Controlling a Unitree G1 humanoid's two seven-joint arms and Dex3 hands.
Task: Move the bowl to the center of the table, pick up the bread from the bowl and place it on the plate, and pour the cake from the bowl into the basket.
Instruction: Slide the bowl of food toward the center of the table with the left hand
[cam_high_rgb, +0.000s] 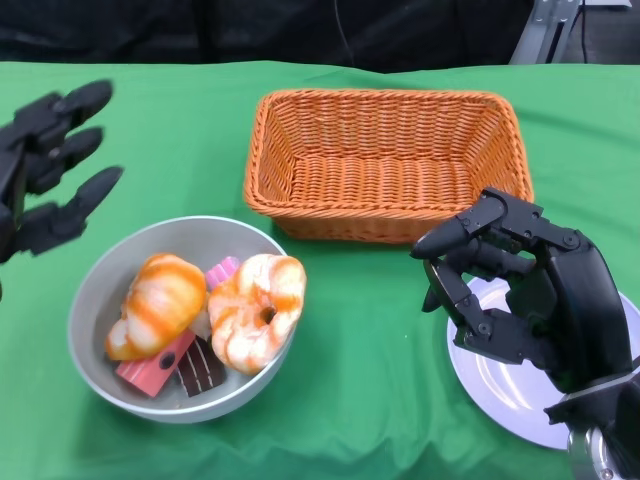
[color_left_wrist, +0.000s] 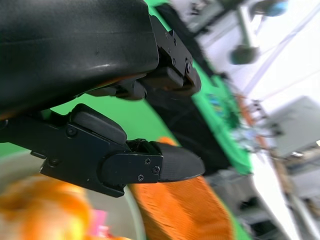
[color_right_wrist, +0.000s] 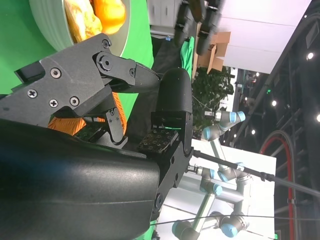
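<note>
Three views cover the moment, and only the head view lays out the whole green-clothed bench (cam_high_rgb: 380, 350). There, a smooth grey bowl (cam_high_rgb: 105, 290) sits at lower left of the frame, holding two glazed, orange-and-cream breads: a croissant-like bread (cam_high_rgb: 158, 303) on its left side and a ring-shaped bread (cam_high_rgb: 257, 310) resting against its right rim. Pink and dark brown cake slices (cam_high_rgb: 175, 367) lie wedged beneath and between them. A rectangular basket (cam_high_rgb: 385, 165) of orange woven wicker stands at upper centre, and a glossy white plate (cam_high_rgb: 510, 385) lies at lower right, partly under the right hand (cam_high_rgb: 520, 290).

The right hand hangs above the plate's left edge, its fingers (cam_high_rgb: 455, 235) curled loosely inward with gaps between them and nothing in them. The left hand (cam_high_rgb: 45, 165) is at the left edge, above and left of the bowl, its fingers (cam_high_rgb: 85, 100) spread apart and bare.

The right wrist view adds what the head view lacks: beyond the matte black shell, a slice of the bowl rim and bread at upper left, and a room with grey jointed robot arms (color_right_wrist: 220, 180) at lower right. The left wrist view is blurred; it shows black fingers (color_left_wrist: 170, 162) apart over orange wicker at bottom centre, with bread at lower left.
</note>
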